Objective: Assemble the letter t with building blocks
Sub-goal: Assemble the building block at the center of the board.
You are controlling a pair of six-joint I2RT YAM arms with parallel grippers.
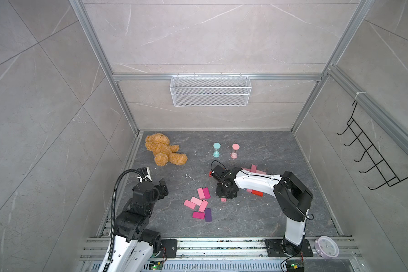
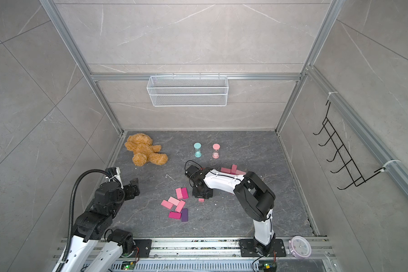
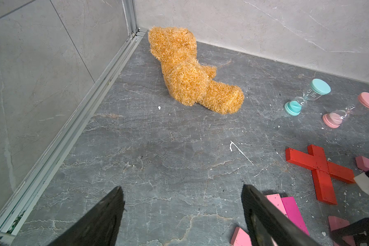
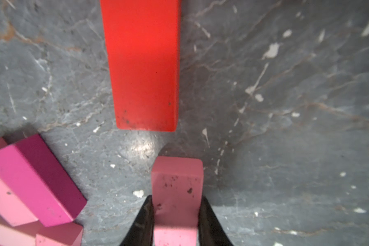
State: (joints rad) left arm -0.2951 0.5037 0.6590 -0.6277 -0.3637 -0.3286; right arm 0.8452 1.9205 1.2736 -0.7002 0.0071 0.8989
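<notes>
Your right gripper (image 4: 176, 213) squeezes a pink block (image 4: 177, 174) by its two sides, close to the end of a red block (image 4: 143, 64), likely so you can set it down there for the letter. Your left gripper (image 3: 182, 189) hangs wide open, empty, out of the way.
</notes>
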